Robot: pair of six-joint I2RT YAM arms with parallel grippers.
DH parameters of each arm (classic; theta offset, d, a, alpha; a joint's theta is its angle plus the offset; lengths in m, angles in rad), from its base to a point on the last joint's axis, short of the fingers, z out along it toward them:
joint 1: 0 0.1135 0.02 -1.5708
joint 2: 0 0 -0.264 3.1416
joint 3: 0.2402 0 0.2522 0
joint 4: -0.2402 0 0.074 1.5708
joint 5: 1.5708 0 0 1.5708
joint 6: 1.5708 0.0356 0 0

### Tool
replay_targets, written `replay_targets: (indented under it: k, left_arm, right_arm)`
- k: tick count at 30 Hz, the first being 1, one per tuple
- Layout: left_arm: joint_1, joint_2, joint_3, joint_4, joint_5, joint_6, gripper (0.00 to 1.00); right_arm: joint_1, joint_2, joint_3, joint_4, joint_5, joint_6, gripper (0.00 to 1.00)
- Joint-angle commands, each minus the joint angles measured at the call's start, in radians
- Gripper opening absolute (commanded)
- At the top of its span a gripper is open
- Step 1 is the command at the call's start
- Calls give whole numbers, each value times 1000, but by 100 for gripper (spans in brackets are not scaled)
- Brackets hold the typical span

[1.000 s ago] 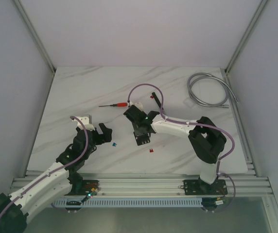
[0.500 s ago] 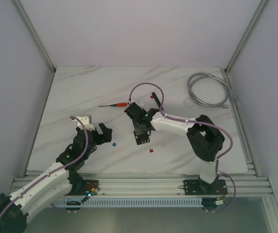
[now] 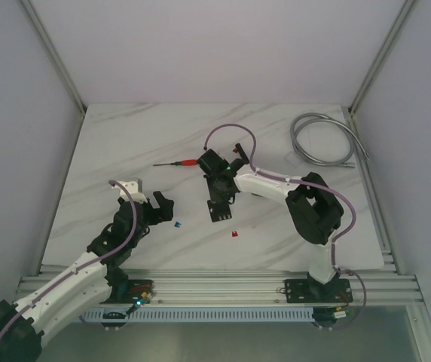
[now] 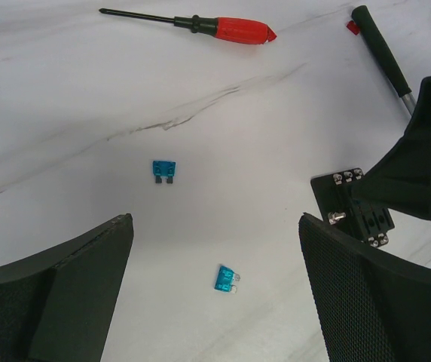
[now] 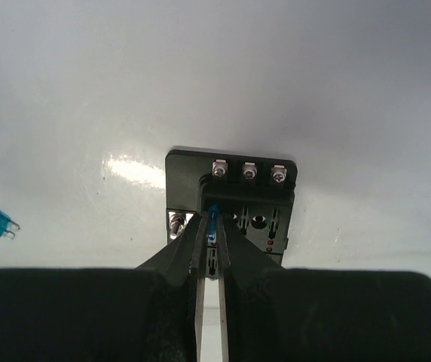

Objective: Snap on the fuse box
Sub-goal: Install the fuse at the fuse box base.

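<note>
The fuse box (image 3: 218,210) is a small black block that lies flat in the middle of the table. In the right wrist view the fuse box (image 5: 234,197) shows slots and three screws along its far edge. My right gripper (image 3: 217,190) stands right over it, shut on a small blue fuse (image 5: 212,217) whose tip is at a slot on the box's left side. My left gripper (image 3: 160,204) is open and empty, to the left of the box. The box also shows in the left wrist view (image 4: 353,210), to the right of the left gripper (image 4: 215,226).
Two loose blue fuses (image 4: 163,170) (image 4: 226,279) lie ahead of the left gripper. A red fuse (image 3: 234,235) lies near the box. A red-handled screwdriver (image 3: 181,162) and a black-handled tool (image 4: 381,49) lie further back. A grey coiled cable (image 3: 321,139) sits at the back right.
The right arm's wrist has swung toward the back of the table, so the gripper points less steeply down at the fuse box. The box and the left arm have not moved.
</note>
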Motion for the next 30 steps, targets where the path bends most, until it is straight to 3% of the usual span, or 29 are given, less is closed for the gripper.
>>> replay_targets:
  k: [1, 7, 12, 23, 30]
  left_arm:
    - [6, -11, 14, -8, -2, 8, 100]
    - [5, -11, 14, -8, -1, 8, 100]
    - [6, -9, 14, -7, -1, 8, 100]
    - [6, -8, 14, -7, -2, 6, 100]
    - [6, -11, 14, -7, -2, 6, 100]
  right_arm:
    - [-31, 139, -20, -107, 18, -5, 0]
    - [-46, 181, 3, -124, 71, -8, 0]
    - [-26, 198, 11, -150, 26, -42, 0]
    - [29, 94, -19, -268, -33, -136, 0]
    - [26, 157, 22, -246, 15, -152, 0]
